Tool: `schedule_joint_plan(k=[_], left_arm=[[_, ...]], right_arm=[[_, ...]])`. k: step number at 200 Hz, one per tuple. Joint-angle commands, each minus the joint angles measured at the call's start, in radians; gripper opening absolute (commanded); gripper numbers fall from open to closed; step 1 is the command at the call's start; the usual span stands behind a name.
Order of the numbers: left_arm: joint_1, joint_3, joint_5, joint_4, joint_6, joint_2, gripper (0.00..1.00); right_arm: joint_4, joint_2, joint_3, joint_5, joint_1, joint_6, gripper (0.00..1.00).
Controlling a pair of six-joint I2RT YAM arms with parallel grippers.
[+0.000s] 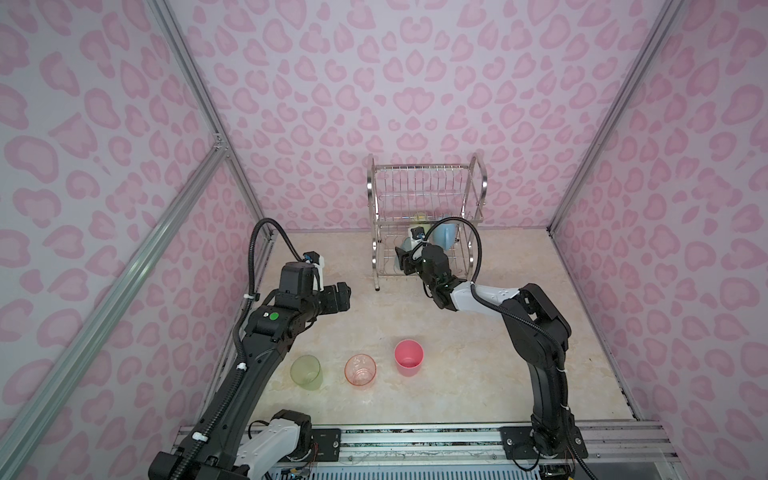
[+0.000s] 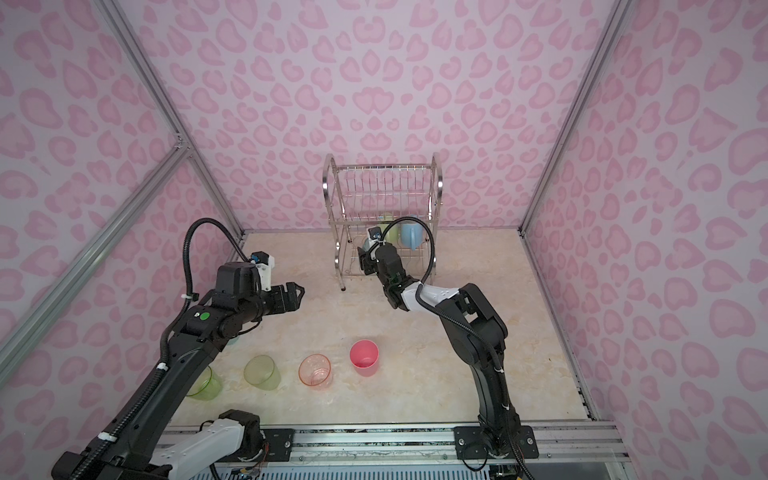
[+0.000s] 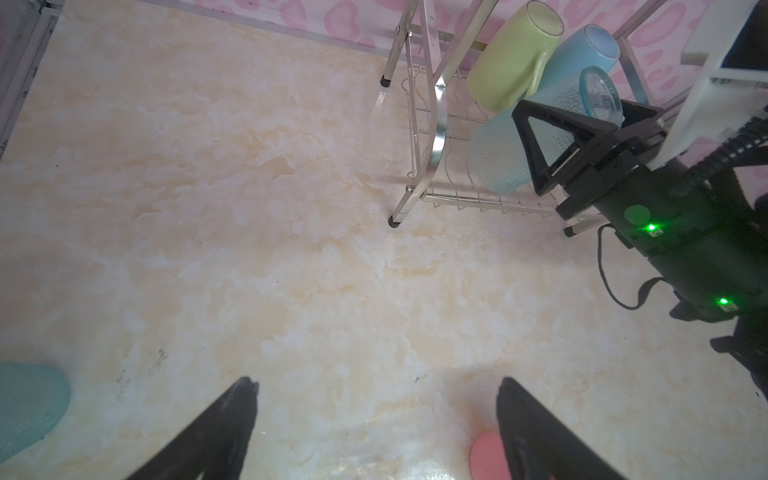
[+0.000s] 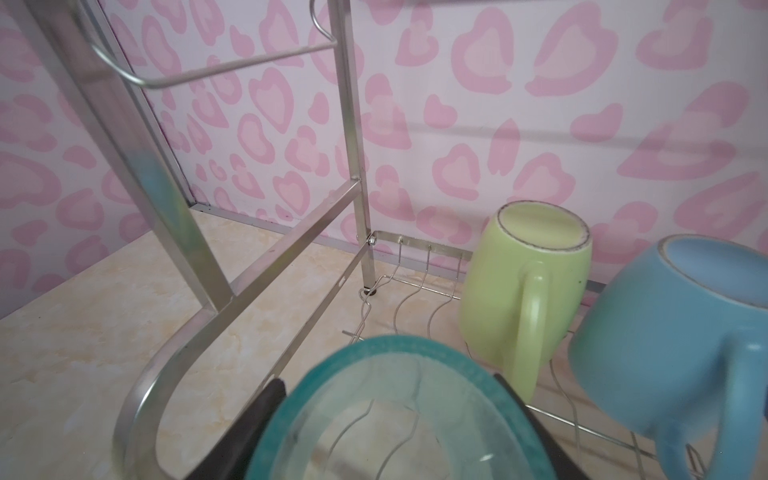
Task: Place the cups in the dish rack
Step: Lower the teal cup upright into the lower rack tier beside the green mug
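I count eight cups in all. Farthest from the dish rack [image 1: 420,167], well in front of it on the marble table [image 1: 478,328], four tumblers stand upright. They are a yellow-green tumbler [image 2: 262,372], a second yellow-green tumbler [image 2: 205,387] half hidden by the left arm, one orange-pink tumbler [image 1: 360,370] and one pink tumbler [image 1: 409,357]. A fifth, a pale blue tumbler [image 3: 29,409], is also on the table in front of the rack. I see only a part of it, so I cannot tell how it stands.

Closer to the rack, in front of it and to its left, the left gripper [image 1: 345,297] hangs above the table. Its jaws are spread wide and there is nothing between them.

At the rack itself, the right gripper [image 3: 577,120] reaches into the lower tier from the front. Its jaws are closed on a second pale blue tumbler [image 4: 386,357], which is tilted. I cannot tell whether it touches the wires.

Behind it in the same lower tier are two mugs, one green mug [image 4: 523,291] and one blue mug [image 4: 673,332]. They are upside down, just beside each other.
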Motion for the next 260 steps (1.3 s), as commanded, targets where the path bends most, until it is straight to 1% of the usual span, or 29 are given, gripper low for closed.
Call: schedule_joint_plan(k=[1,60,66,163,176,260], left_arm=[[0.002,-0.006,-0.008,0.026,0.008,-0.009,0.92],[0.005,-0.007,-0.001,0.028,0.004,-0.012,0.92],[0.005,-0.007,-0.001,0.029,0.003,-0.011,0.92],[0.009,-0.017,0.003,0.030,-0.002,-0.026,0.92],[0.010,-0.018,0.004,0.030,-0.002,-0.029,0.92],[0.008,-0.021,0.004,0.028,-0.005,-0.037,0.91]], right_arm=[[0.007,0.033,0.033,0.020,-0.003,-0.018,0.54],[-0.022,0.100,0.104,0.027,0.003,-0.026,0.54],[-0.026,0.107,0.140,0.032,0.003,-0.027,0.54],[-0.087,0.189,0.277,0.086,0.016,-0.046,0.54],[-0.095,0.225,0.294,0.088,0.016,-0.044,0.54],[-0.118,0.316,0.402,0.177,0.016,-0.011,0.55]])
